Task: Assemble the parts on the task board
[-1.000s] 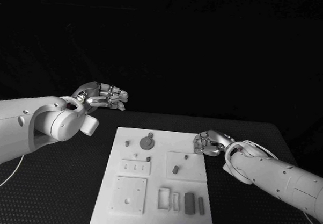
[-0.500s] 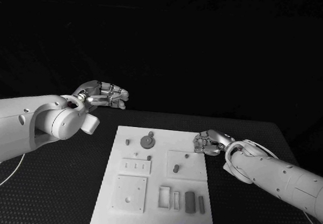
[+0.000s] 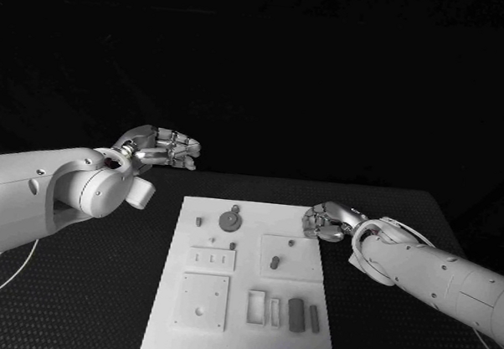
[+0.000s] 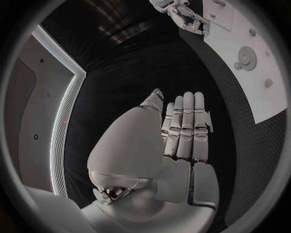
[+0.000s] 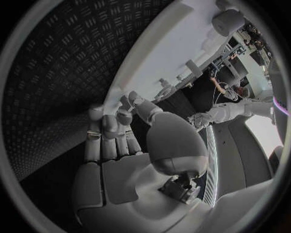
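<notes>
The white task board (image 3: 242,342) lies in the middle of the black table. On it are a round disc part (image 3: 230,220), a small grey piece (image 3: 275,263) on a square plate, and two dark bars (image 3: 295,315) near the front right. My left hand (image 3: 164,147) hangs above the table beyond the board's far left corner, its fingers (image 4: 185,126) stretched out and holding nothing. Low at the board's far right edge is my right hand (image 3: 326,220), its fingers (image 5: 106,138) curled with nothing in them. The left wrist view also shows the board (image 4: 276,92) and the disc (image 4: 247,57).
Black textured table (image 3: 94,293) stretches on both sides of the board. A square plate (image 3: 203,301) and white slots (image 3: 256,307) take up the board's front half. In the right wrist view an upright part (image 5: 227,22) stands on the board (image 5: 164,53).
</notes>
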### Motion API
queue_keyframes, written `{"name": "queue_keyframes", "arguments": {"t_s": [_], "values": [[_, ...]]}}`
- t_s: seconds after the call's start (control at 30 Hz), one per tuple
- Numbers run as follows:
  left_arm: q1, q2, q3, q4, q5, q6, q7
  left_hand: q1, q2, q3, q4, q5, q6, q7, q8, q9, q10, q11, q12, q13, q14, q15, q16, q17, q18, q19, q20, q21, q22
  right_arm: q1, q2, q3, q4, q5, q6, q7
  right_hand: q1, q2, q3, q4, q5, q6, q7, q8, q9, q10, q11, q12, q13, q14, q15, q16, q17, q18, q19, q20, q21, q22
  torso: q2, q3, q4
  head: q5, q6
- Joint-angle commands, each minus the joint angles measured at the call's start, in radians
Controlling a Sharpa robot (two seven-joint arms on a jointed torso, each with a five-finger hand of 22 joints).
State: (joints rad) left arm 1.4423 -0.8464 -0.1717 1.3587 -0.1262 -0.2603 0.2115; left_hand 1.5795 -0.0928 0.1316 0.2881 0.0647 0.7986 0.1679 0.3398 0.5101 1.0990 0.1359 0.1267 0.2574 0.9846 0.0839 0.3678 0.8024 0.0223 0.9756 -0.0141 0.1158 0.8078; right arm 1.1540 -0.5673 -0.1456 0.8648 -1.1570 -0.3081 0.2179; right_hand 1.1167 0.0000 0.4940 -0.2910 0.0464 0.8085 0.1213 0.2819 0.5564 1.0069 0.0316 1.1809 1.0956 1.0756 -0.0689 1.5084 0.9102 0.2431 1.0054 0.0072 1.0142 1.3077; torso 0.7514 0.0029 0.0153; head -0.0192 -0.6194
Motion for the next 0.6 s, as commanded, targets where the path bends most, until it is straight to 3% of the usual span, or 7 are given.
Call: {"name": "queue_keyframes", "arguments": {"t_s": [0.03, 0.13, 0.6], "values": [[0.001, 0.0, 0.001, 0.002, -0.004, 0.012, 0.008, -0.005, -0.006, -0.003, 0.001, -0.006, 0.0, 0.006, -0.003, 0.0, -0.005, 0.004, -0.005, -0.001, 0.001, 0.003, -0.006, 0.001, 0.009, 0.005, 0.0, -0.005, 0.001, 0.0, 0.001, 0.0, -0.001, 0.0, -0.001, 0.009, 0.003, 0.02, -0.002, -0.001, 0.001, 0.083, 0.019, 0.01, 0.003, -0.02, -0.003, 0.006, -0.002, 0.002, -0.007, 0.004, -0.001, 0.019, -0.005, -0.003, 0.003, 0.015, 0.0, 0.0003, -0.0004, 0.0, -0.001], [0.001, 0.0, 0.001, 0.002, -0.004, 0.011, 0.008, -0.005, -0.006, -0.003, 0.001, -0.006, 0.0, 0.006, -0.003, 0.0, -0.005, 0.004, -0.005, -0.001, 0.001, 0.003, -0.006, 0.001, 0.009, 0.005, 0.0, -0.005, 0.001, 0.0, 0.002, 0.0, -0.002, 0.0, -0.001, 0.009, 0.003, 0.033, -0.001, -0.002, 0.001, 0.099, 0.016, 0.017, 0.005, -0.02, -0.005, 0.007, -0.003, 0.002, -0.009, 0.005, -0.001, 0.019, -0.005, -0.003, 0.003, 0.016, 0.0, 0.0, -0.0006, 0.0, -0.001], [0.001, -0.002, 0.001, 0.003, -0.004, 0.011, 0.007, -0.005, -0.006, -0.003, 0.001, -0.006, 0.001, 0.006, -0.004, 0.001, -0.005, 0.004, -0.005, -0.001, 0.002, 0.003, -0.007, 0.002, 0.009, 0.005, 0.001, -0.006, 0.002, 0.0, 0.003, 0.0, -0.002, 0.0, -0.005, 0.005, 0.005, 0.037, -0.003, -0.002, 0.001, 0.127, 0.006, 0.028, 0.011, -0.02, -0.014, 0.009, -0.007, 0.002, -0.017, 0.006, -0.003, 0.019, -0.007, -0.003, 0.005, 0.016, 0.0, 0.0003, 0.0, -0.001, -0.002]]}}
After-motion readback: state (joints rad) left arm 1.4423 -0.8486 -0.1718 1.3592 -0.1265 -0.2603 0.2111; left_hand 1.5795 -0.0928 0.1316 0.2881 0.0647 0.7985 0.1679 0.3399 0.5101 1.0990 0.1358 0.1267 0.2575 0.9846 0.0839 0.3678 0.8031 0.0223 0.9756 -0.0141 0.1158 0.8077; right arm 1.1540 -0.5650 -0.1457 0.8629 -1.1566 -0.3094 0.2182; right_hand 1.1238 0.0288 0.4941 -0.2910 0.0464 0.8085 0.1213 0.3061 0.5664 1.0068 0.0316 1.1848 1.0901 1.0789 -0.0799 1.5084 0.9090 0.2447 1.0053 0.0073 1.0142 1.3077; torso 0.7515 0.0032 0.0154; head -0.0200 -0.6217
